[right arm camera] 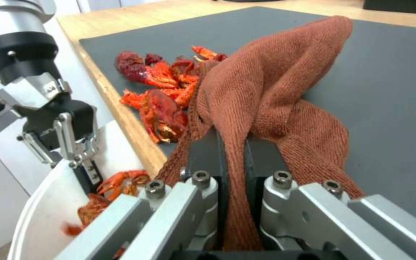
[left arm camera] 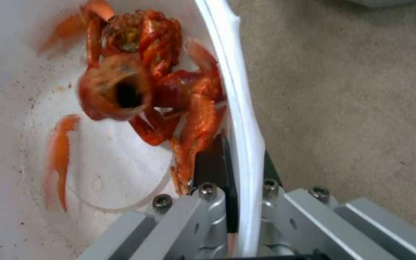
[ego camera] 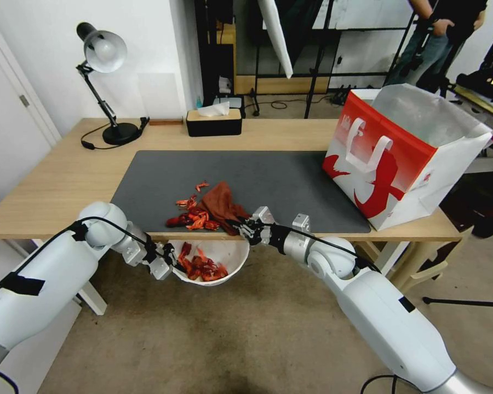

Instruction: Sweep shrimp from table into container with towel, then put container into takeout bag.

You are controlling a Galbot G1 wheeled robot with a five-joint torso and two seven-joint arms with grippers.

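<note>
Below the near edge of the table, the left gripper was clamped on the rim of the container, one finger inside the wall and one outside, holding the white bowl just under the tabletop with several shrimp already lying in it. Right of it, at the table edge, the right gripper was clenched on a fold of the towel, whose bunched cloth lay on the dark mat, touching a heap of shrimp at its left (a couple of stray pieces sat farther back). Probably some pieces lay under the cloth, hidden. The takeout bag stood open at the right, well apart, with bare mat between.
</note>
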